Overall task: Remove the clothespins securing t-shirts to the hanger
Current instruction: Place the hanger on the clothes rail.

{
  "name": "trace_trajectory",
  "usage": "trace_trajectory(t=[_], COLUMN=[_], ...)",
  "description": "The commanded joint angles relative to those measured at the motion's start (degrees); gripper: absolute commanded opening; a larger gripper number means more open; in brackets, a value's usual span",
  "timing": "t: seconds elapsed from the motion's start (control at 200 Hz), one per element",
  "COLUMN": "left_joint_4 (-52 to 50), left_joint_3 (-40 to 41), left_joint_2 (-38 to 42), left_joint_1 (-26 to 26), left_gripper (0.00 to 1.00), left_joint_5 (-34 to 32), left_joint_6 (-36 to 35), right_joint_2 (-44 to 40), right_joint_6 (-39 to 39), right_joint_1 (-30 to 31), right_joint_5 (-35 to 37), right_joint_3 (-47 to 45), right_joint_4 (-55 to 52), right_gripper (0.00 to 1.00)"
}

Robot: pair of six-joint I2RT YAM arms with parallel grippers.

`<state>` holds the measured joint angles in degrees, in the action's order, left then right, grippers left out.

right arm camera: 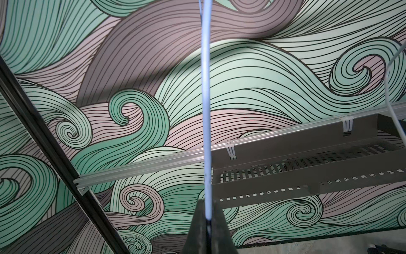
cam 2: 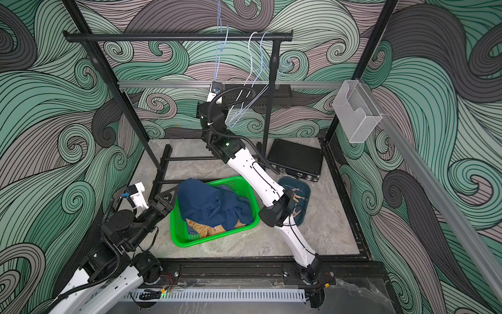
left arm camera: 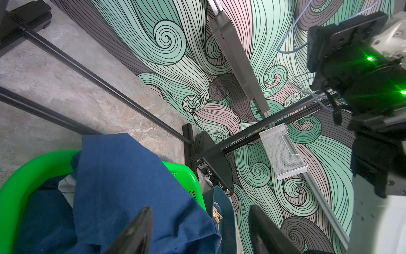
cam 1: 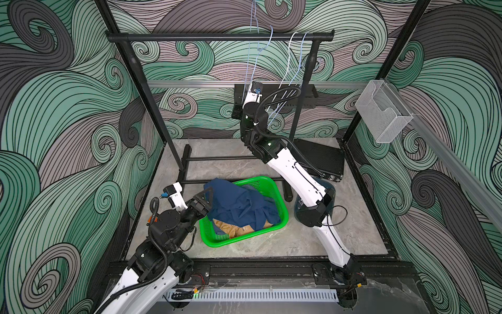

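Top views high, downward, same scene; wrist views face wall point(right arm camera: 241, 66).

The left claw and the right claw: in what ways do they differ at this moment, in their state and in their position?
The left claw stands open and holds nothing; the right claw is shut on a pale blue wire hanger. The left claw is low, at the green basket holding the blue t-shirt; the right claw is high up, below the black rail. Both have black fingers.
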<state>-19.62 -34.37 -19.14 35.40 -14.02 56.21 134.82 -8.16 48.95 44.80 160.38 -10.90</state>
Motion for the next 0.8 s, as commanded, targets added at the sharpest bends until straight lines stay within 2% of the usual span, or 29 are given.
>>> trace_trajectory(t=[0.0,0.38,0.465,0.565,0.67,0.796], left_joint_4=[1.0,0.5,0.6,0.4,0.2,0.0], left_joint_3=[-0.6,-0.3,-0.3,-0.4,-0.3,-0.3], left_joint_2=[-0.6,-0.1,-0.1,0.0,0.2,0.4], left_joint_1=[0.2,0.2,0.2,0.2,0.2,0.2], left_gripper=[0.69,0.69,0.69,0.69,0.69,0.69], left_joint_5=[-0.8,-1.1,-1.0,-1.0,-1.0,-1.2], left_joint_6=[0.6,0.7,0.6,0.6,0.7,0.6], right_joint_2=[1.7,0.5,-0.1,-0.3,-0.8,-2.4], right_joint_6=[-0.7,-1.2,-0.7,-0.2,0.1,1.3], right_joint_1=[0.1,0.2,0.5,0.8,1.1,1.8], right_joint_5=[-0.2,-0.2,0.0,0.5,1.4,3.2], right_joint_3=[1.0,-1.1,-1.7,-1.7,-2.0,-4.3], right_joint_4=[0.5,-1.0,-0.8,-0.7,-1.2,-0.7], right_gripper=[0.0,0.0,0.22,0.38,0.42,0.55])
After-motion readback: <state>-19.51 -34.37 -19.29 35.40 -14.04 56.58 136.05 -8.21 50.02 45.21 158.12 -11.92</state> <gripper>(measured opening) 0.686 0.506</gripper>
